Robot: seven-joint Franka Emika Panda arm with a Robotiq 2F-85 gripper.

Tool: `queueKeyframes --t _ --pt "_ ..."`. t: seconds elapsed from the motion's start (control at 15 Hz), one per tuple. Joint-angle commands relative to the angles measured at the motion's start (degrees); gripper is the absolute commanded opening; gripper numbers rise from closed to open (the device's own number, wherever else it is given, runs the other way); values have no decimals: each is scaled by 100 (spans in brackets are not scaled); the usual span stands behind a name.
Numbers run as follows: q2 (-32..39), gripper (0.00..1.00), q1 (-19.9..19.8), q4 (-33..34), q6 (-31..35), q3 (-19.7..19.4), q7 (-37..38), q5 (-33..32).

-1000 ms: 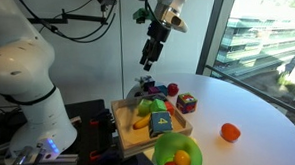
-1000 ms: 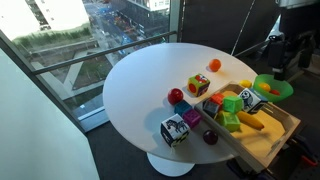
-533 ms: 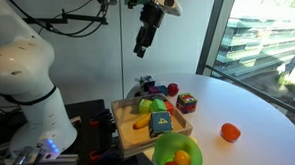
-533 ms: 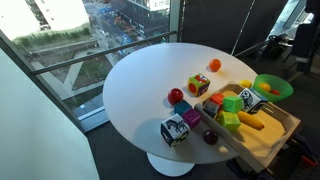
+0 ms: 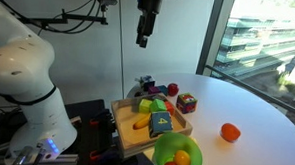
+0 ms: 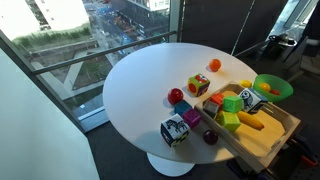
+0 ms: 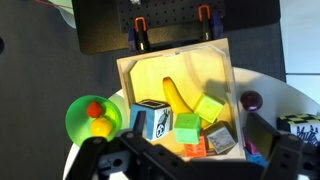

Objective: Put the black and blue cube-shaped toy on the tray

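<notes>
The black and blue cube-shaped toy (image 7: 152, 121) sits on the light wooden tray (image 7: 222, 62), next to a yellow banana and green blocks. It also shows in both exterior views (image 5: 160, 121) (image 6: 250, 99), as does the tray (image 5: 125, 132) (image 6: 262, 143). My gripper (image 5: 141, 38) hangs high above the tray, well clear of the toys. In the wrist view the jaws (image 7: 185, 165) are spread wide and empty. The gripper is out of the frame in one exterior view.
A green bowl (image 5: 177, 154) (image 6: 272, 87) with fruit stands beside the tray. On the round white table lie a reddish multicoloured cube (image 5: 187, 102) (image 6: 198, 85), an orange (image 5: 229, 132), a red apple (image 6: 177, 96), a black, white and purple cube (image 6: 174, 130) and a dark plum (image 6: 210, 137).
The gripper has risen and drifted away from the tray, leaving one exterior view. The toys have not moved.
</notes>
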Motion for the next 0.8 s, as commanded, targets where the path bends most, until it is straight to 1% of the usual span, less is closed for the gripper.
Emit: queueKeyframes --t 0.0,0.2,0.4,0.47,0.53,0.73 --pt "-433 100 -16 -293 516 4 -144 -12" --pt "-647 100 -9 -506 947 -6 -264 -37" --pt "-775 100 -13 -662 1201 -16 -358 -15" --pt "-773 100 -18 -665 1208 -22 -380 -3" --pt "-615 100 -45 -536 1077 35 -244 18" --pt "-621 100 -44 -562 1089 36 -251 17"
